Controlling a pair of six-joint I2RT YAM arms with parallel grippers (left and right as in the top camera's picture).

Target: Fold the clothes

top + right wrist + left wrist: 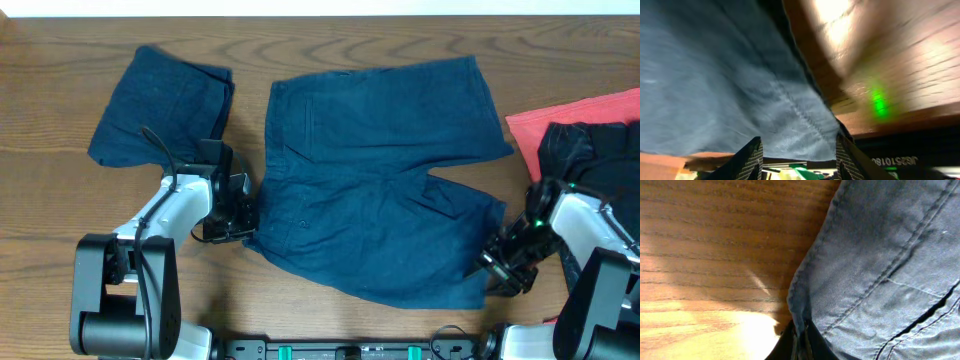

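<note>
- At the far left of the brown wooden table (40, 60), a folded squarish navy-blue bundle of shorts (165, 105) lies apart from the work and looks finished.
- Just right of it, the left tool (238, 218) sits at the waistband corner of the spread navy-blue denim-like shorts (380, 180). The left wrist view shows its 2 dark fingers (785, 350) drawn together, with the stitched edge pinched between them.
- The spread shorts lie flat mid-table, with the waistband to the left and the 2 legs pointing right.
- At the nearer leg's hem, the right tool (503, 268) has its 2 ribbed fingers (752, 160) well apart. The hem lies between them and nothing is gripped yet.
- At the far right, a red cloth (570, 115) carries a crumpled dark garment (590, 150).
- The step in hand appears to be taking the near edge at both ends for the 1st fold.
- To do it well, the right tool should close fully on the hem, catching both layers, before any lift.
- Both ends should then rise together, with the cloth kept taut between them.
- The near edge should land squarely on the far edge, so that no crease sets in.
</note>
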